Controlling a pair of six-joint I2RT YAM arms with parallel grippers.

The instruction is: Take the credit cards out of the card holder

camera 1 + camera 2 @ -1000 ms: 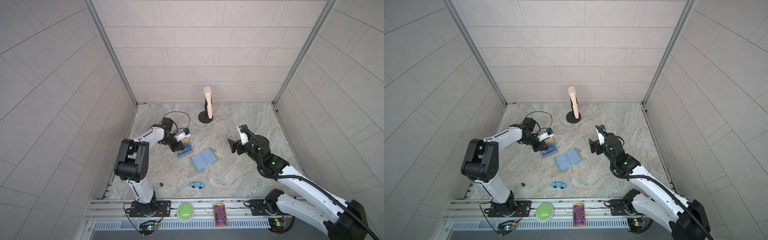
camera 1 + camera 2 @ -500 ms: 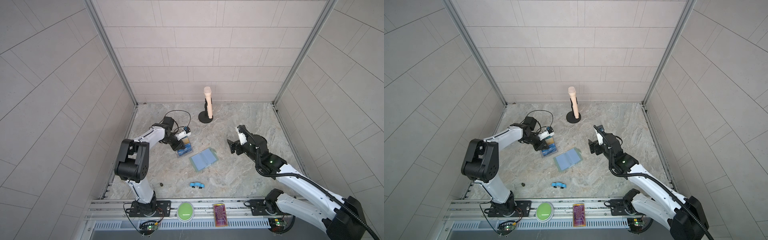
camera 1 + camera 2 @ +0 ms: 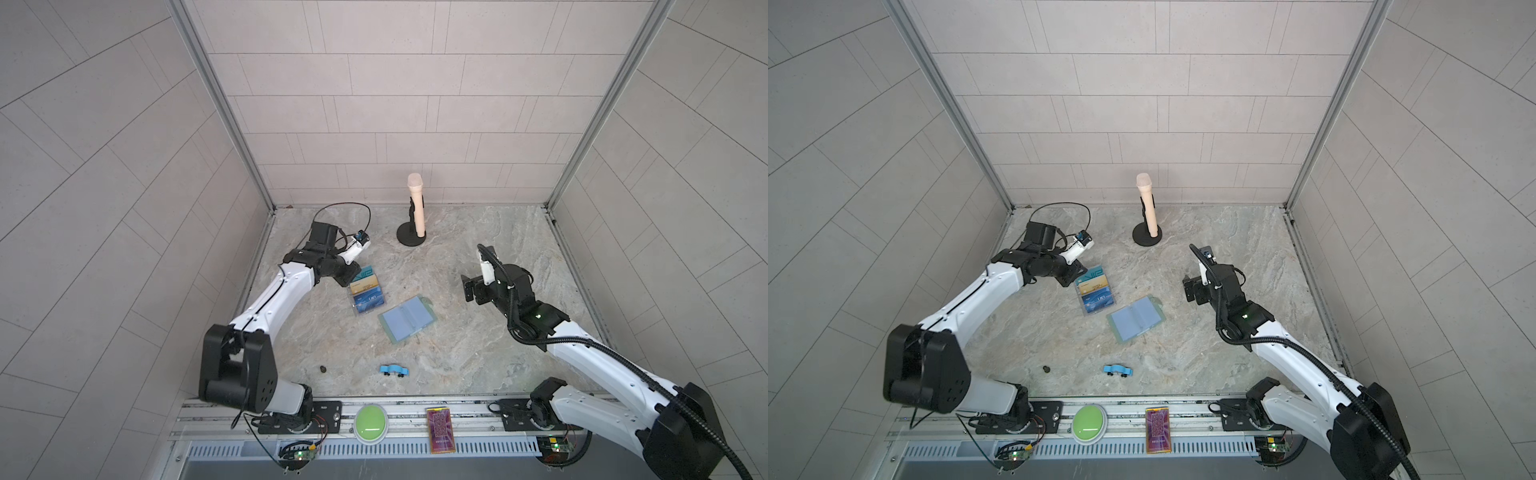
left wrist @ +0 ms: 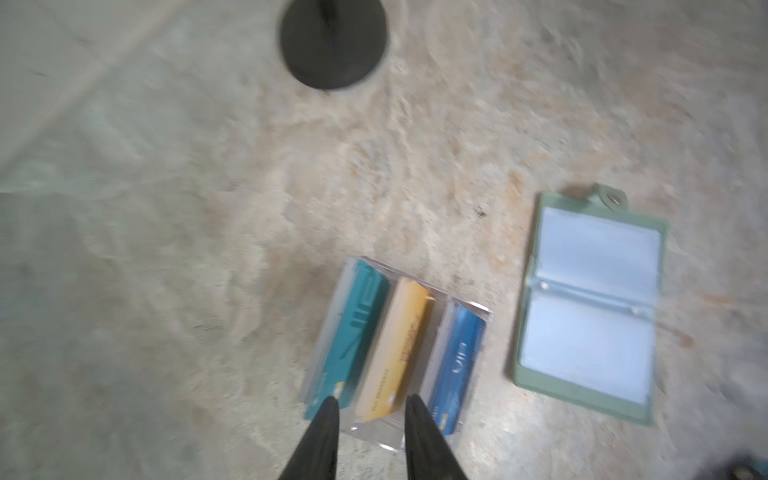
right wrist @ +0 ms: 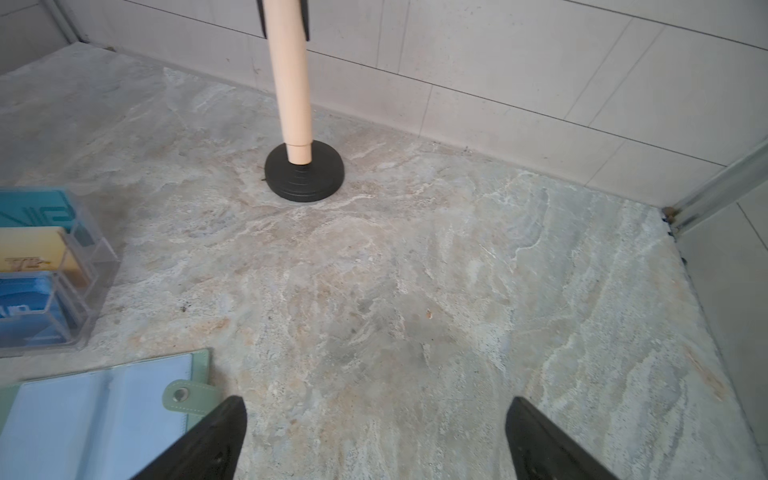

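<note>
While the left gripper (image 4: 372, 410) hovers at the left edge of the clear acrylic stand (image 5: 97, 270), jaws slightly parted, the mint-green card holder (image 4: 582, 392) lies open mid-table, light-blue credit cards (image 4: 590, 349) apparently sleeved inside. The right gripper (image 5: 377, 405) hangs spread wide at its right. A careless retreat by the left gripper could topple the stand.

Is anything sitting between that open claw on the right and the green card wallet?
Nothing visible. Only bare table separates the right gripper from the open card holder; the clear card stand sits beyond it.
</note>
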